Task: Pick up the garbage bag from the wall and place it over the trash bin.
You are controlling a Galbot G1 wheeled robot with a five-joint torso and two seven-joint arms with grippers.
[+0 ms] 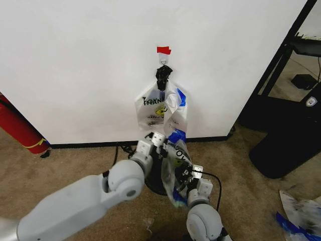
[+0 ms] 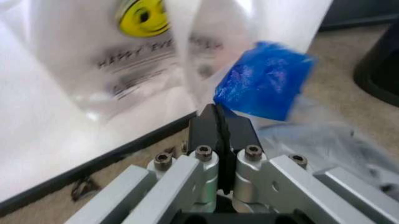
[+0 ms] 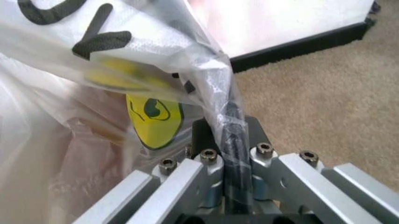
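White wall (image 1: 75, 65) behind, bunch of printed bags tied by a black knot (image 1: 163, 75) on a hook under red tape (image 1: 163, 50). Below, dark bin (image 1: 155, 182) largely hidden by the garbage bag (image 1: 176, 165), stretched between both grippers, apparently to spread its mouth over the bin. Left gripper (image 2: 216, 122) pinched shut on thin plastic; right gripper (image 3: 229, 135) clamped on a twisted strand. Legible on a hanging bag: "HAPPY EVE…" beneath a yellow smiley (image 2: 142, 17).

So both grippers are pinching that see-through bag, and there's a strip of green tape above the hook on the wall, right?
Nearly. The tape strip above the hook on the wall is red, not green, as the head view shows. Both the left gripper and right gripper are indeed shut on the garbage bag.
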